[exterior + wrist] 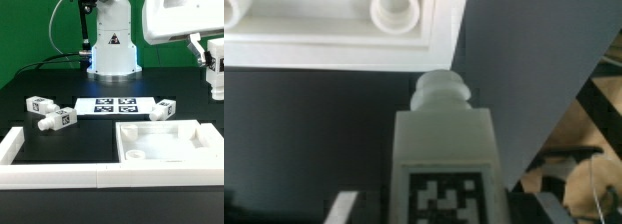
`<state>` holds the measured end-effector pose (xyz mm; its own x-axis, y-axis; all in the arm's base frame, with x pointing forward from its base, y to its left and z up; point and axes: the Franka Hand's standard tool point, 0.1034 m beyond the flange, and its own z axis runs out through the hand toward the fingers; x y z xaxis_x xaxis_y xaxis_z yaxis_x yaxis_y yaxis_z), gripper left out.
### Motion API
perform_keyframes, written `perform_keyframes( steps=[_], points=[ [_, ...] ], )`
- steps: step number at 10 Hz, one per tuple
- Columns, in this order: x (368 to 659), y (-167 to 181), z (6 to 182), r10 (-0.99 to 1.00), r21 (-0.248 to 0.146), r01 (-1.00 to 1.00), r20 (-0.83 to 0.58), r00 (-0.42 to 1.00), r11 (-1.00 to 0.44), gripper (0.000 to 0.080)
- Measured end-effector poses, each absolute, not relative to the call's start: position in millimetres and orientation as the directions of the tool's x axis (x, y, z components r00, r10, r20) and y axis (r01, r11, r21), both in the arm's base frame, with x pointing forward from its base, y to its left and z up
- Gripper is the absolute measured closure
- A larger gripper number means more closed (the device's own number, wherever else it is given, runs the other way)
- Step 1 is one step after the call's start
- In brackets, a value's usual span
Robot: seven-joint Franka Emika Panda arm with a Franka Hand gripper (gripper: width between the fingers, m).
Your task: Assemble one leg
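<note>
My gripper [212, 60] hangs high at the exterior view's right, shut on a white leg [214, 78] that it holds in the air near the tabletop's front right corner. In the wrist view the held leg [441, 135] points away from the camera. Its tagged blocky end sits between my fingers [343, 205], in my gripper [446, 214], and its peg tip points toward the tabletop's edge [331, 45], where two round holes show. Three more legs lie on the table: two on the exterior view's left [40, 105] [58, 121] and one by the marker board [163, 108].
The marker board [115, 104] lies flat at the middle in front of the robot base [112, 55]. A white L-shaped wall [15, 150] runs along the front and the exterior view's left of the black table.
</note>
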<state>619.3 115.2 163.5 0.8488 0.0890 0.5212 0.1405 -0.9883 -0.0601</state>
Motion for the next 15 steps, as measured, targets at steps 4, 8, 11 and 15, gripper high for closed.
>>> perform_keyframes(
  steps=[4,8,11,15],
  points=[
    [636.1,86.6,135.0,0.154,0.009,0.174,0.507,0.848,-0.985,0.0517],
    [634.7,94.0,121.8,0.161,0.008,0.183,0.511,0.844,-0.983,0.0517],
    [633.6,101.3,101.5,0.164,0.002,0.188,0.497,0.852,-0.982,0.0517],
    [625.6,117.1,85.5,0.186,0.000,0.212,0.480,0.858,-0.977,0.0517]
  ],
)
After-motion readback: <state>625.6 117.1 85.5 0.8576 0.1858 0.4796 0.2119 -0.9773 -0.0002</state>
